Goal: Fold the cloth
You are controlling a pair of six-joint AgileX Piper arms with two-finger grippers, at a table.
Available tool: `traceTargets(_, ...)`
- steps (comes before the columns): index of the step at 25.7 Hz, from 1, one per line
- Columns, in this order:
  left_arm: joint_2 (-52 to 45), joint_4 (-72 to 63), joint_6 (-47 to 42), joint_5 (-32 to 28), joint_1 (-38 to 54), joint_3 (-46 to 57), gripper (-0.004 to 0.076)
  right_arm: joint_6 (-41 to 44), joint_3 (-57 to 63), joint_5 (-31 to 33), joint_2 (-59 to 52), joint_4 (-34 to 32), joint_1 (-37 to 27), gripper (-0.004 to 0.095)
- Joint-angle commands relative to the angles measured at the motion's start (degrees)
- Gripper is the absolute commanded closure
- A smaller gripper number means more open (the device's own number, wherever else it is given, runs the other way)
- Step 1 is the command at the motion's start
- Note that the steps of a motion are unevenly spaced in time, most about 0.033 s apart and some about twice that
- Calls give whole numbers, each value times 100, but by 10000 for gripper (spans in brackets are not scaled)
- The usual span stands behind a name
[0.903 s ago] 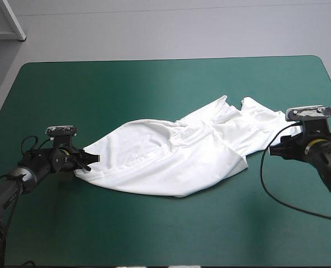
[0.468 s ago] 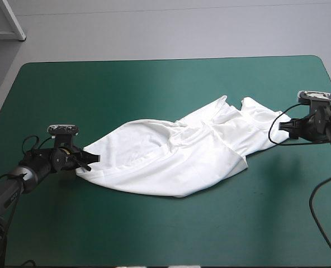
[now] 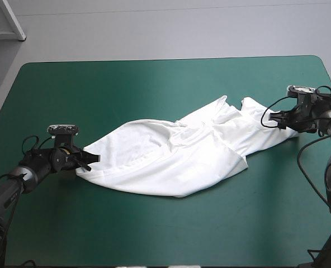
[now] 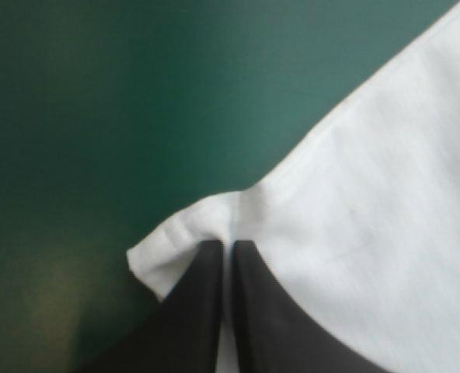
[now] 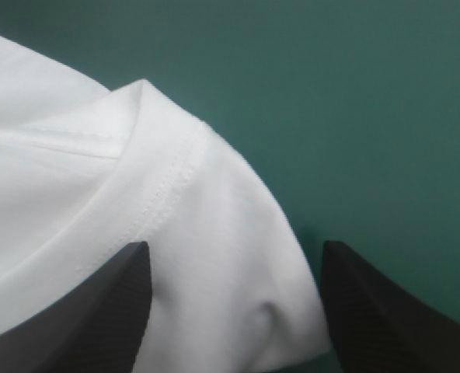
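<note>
**T-shirt stretched between a pinching pincer and a spread one**

The T-shirt lies rumpled across the middle of the desk, plain white on the teal-green cover. It runs from the left pincer to the right pincer.

The left pincer is pressed together on a corner of the T-shirt. In its wrist view the two black fingers meet in a narrow arch with only a sliver of cloth between them. A small bunched flap of hem sticks out just beside the tips. Ahead of this pincer the cloth spreads away as a smooth white sheet and is cut off, so its far end cannot be seen from there.

The right pincer stands spread, one finger on either side of a rounded end of the T-shirt, which lies between them unpinched. A double row of stitching runs along a hem ahead of this pincer. Whether that hem belongs to a sleeve or to the neck cannot be told. Bare cover shows ahead of it and beside one finger.

In the high view the right pincer's tips are small and dark against the arm, and hard to make out. The T-shirt's upper layers fold over the lower ones and hide them, and its sleeves cannot be picked out for certain.
</note>
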Motion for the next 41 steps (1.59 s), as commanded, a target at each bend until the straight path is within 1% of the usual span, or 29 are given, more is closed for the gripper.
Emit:
traceTargets(1,65,-299,-35,189,-73,22,703,-85,-204,-6,-10,226,-54,331)
traceTargets(3,65,-299,-35,174,-73,22,703,-218,-204,21,67,327,-54,371)
traceTargets(5,65,-324,-35,163,-73,22,703,-230,-204,-2,92,356,-54,465)
traceTargets(7,65,-324,-35,134,-73,22,703,-301,-204,-64,92,385,-54,630)
traceTargets(9,41,-324,-35,41,-73,22,703,-426,-219,-134,21,506,-54,854)
traceTargets(10,9,-289,-35,-34,-73,11,703,-471,-219,-178,-21,556,-54,931)
traceTargets(11,-20,-258,-35,-77,-73,-14,703,-471,-230,-223,-77,555,-54,916)
traceTargets(16,-204,-128,-35,-23,-73,-438,703,-471,-349,-298,-512,541,-54,925)
traceTargets(19,-343,-30,-35,220,-73,-895,703,-493,-622,-257,-828,517,-54,925)
traceTargets(23,-641,357,-35,635,-73,-1765,703,-516,-1200,-167,-1336,499,-54,925)
traceTargets(24,-717,515,-35,766,-73,-2056,703,-516,-1354,-136,-1436,499,-54,925)
traceTargets(25,-889,779,-35,1052,-73,-2708,703,-558,-1826,-25,-1654,499,-54,925)
traceTargets(26,-954,839,-35,1157,-73,-3062,703,-607,-2038,24,-1736,516,-54,925)
traceTargets(27,-1107,1022,-35,1375,-73,-3720,703,-608,-2614,107,-1936,538,-54,925)
traceTargets(28,-1185,1126,-35,1471,-73,-4099,703,-608,-2923,141,-2004,548,-54,925)
traceTargets(30,-1410,1383,73,1557,-73,-5327,703,-608,-4092,272,-2201,560,-54,925)
traceTargets(34,-1531,1701,242,1599,-73,-7057,703,-608,-5919,295,-2269,533,-54,925)
traceTargets(36,-1541,2089,242,1728,-73,-7444,703,-598,-6312,335,-2269,433,-54,925)
traceTargets(38,-1555,2436,242,2002,-73,-7818,703,-597,-6659,537,-2325,407,-54,925)
traceTargets(39,-1599,2555,242,2330,-73,-8024,703,-597,-6744,682,-2383,394,-54,925)
traceTargets(41,-1718,2523,242,2798,-73,-8135,703,-597,-6731,888,-2508,394,-54,925)
